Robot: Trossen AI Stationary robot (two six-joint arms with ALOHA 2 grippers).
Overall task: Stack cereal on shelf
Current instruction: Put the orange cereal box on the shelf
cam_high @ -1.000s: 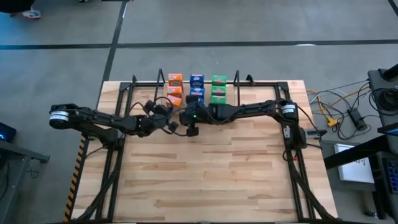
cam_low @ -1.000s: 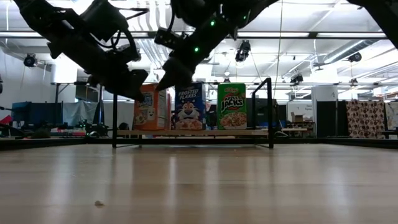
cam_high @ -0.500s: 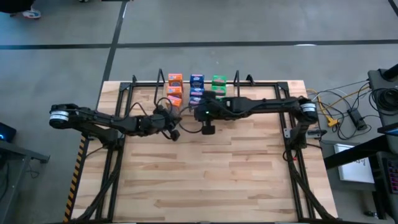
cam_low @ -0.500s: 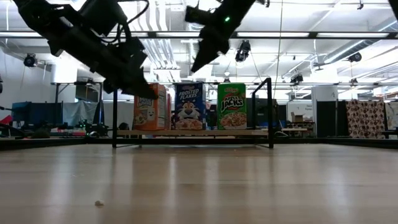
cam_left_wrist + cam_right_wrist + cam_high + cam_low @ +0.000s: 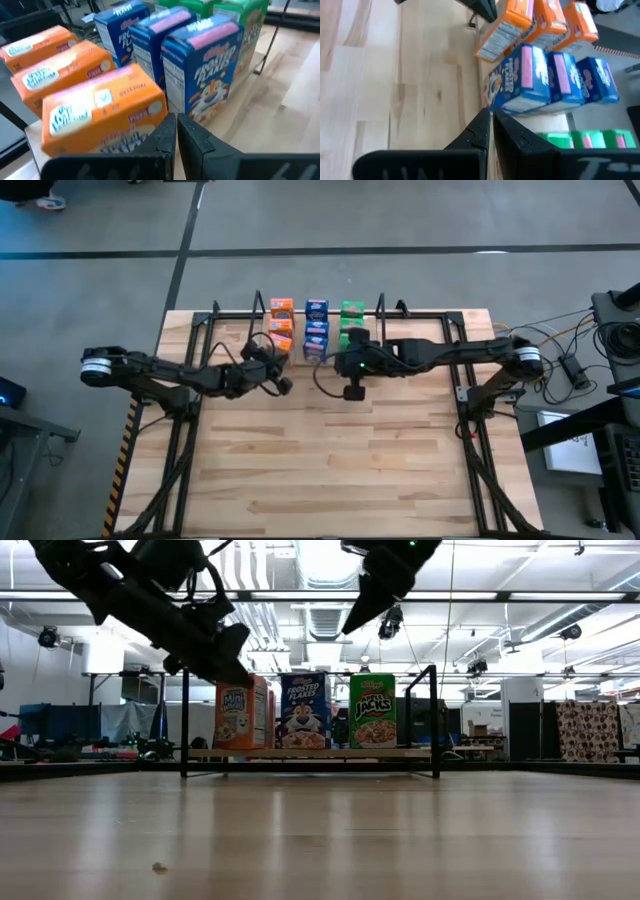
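Note:
The cereal boxes stand on their bases on the shelf [image 5: 385, 308] at the table's far edge, in three rows: orange [image 5: 282, 325], blue [image 5: 316, 325] and green [image 5: 351, 320]. In the low view they show side by side as orange [image 5: 242, 715], blue [image 5: 305, 710] and green [image 5: 372, 710]. My left gripper [image 5: 176, 125] is shut and empty, just on the near side of the front orange box [image 5: 100, 115], at about its top height [image 5: 240, 675]. My right gripper [image 5: 490, 117] is shut and empty, high above the table [image 5: 352, 625], nearer than the blue and green rows.
The shelf's two upright hoop ends [image 5: 434, 720] stand on either side of the boxes. The wooden table [image 5: 340, 470] lies bare between the arms and its near edge. Cables and equipment [image 5: 560, 365] lie off the table's right side.
My right gripper has risen and drawn back toward the table's right edge, away from the blue boxes, staying shut. My left gripper has shifted a little up and toward the right, staying before the front orange box.

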